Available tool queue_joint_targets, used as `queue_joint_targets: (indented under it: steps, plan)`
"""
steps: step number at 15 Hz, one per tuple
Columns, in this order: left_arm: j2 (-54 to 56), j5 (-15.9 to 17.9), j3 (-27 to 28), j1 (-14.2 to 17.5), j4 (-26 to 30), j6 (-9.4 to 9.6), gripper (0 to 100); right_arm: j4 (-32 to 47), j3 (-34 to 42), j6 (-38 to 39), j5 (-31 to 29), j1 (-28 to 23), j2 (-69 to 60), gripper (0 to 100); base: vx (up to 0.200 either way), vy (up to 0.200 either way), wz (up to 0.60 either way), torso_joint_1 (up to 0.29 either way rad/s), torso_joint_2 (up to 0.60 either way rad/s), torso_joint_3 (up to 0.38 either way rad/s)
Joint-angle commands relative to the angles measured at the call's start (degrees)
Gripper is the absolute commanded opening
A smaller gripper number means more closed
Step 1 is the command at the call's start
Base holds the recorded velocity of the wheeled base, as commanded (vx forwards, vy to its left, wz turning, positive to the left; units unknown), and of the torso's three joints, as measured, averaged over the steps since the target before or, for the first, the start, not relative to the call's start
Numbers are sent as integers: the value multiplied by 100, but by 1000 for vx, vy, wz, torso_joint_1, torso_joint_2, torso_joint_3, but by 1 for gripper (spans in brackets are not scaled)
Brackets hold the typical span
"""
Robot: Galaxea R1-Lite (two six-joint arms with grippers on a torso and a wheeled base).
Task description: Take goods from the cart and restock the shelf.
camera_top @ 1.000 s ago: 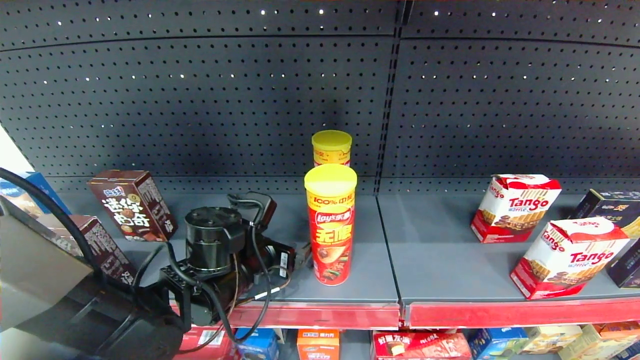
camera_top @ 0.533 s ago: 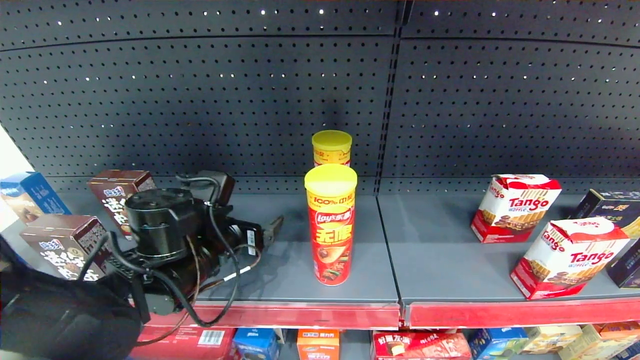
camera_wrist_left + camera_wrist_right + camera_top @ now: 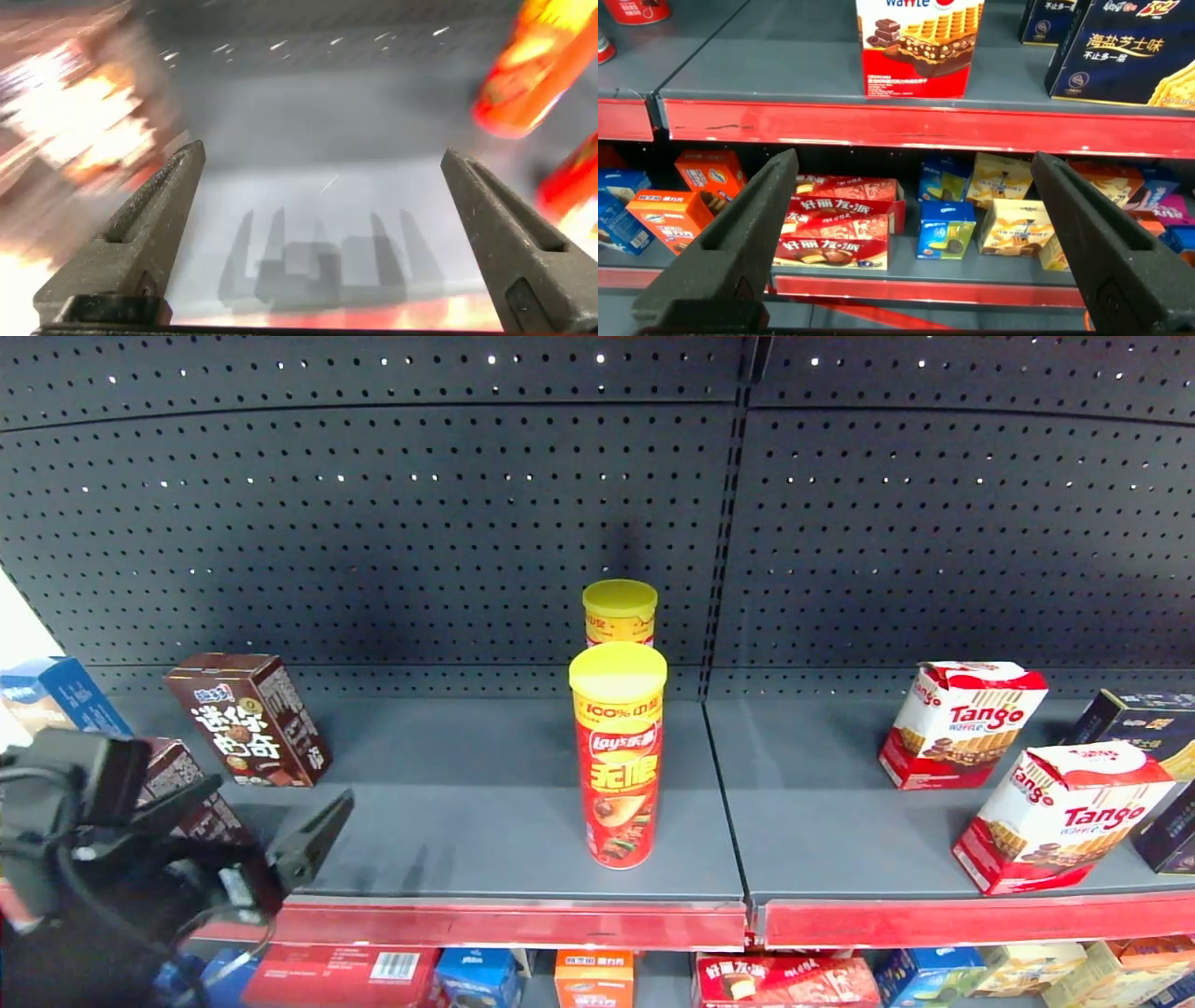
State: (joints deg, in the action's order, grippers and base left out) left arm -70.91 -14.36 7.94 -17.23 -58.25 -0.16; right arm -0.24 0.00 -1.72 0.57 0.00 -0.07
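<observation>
Our empty, wide-open left end effector sits right by the dark brown cardboard box, so we could bump it off the grey shelf.

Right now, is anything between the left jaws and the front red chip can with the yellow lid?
Nothing visible. The left gripper, jaws open and empty, is at the front-left edge; only bare grey metal shelf lies between it and the red cylindrical chip can. The brown cardboard box stands farther back, off that line.
</observation>
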Motion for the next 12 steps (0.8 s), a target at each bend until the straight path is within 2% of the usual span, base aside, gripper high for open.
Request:
queue_joint_targets:
  steps: [1, 3, 4, 6, 7, 9, 10, 11, 12]
  plan:
    - [1598, 12, -794, 615, 463, -134, 100, -11, 0, 5, 4, 0, 7, 100, 0, 0, 0, 0, 0, 0]
    - [2020, -23, -794, 721, 947, -195, 100, -11, 0, -21, 4, 0, 7, 100, 0, 0, 0, 0, 0, 0]
    - [2530, -23, -794, 826, 1465, -186, 100, -11, 0, -30, 13, 0, 7, 100, 0, 0, 0, 0, 0, 0]
    - [3066, -41, -794, 967, 2028, -169, 100, -11, 0, -21, 4, 9, 7, 100, 0, 0, 0, 0, 0, 0]
    - [3874, -49, -794, 1134, 3109, -160, 100, -11, 0, -21, 4, 0, 7, 100, 0, 0, 0, 0, 0, 0]
    - [5131, -32, -794, 1151, 4735, -37, 100, -2, 0, -30, 4, 0, 7, 100, 0, 0, 0, 0, 0, 0]
    - [6230, 100, -706, 1134, 5886, 16, 100, -11, 0, -30, 4, 0, 7, 100, 0, 0, 0, 0, 0, 0]
    - [6520, 434, -495, 1072, 6211, 33, 100, -11, 0, -39, 13, 0, 7, 100, 0, 0, 0, 0, 0, 0]
    - [6538, 584, -530, 1072, 6194, 77, 100, -11, 0, -39, 13, 0, 7, 100, 0, 0, 0, 0, 0, 0]
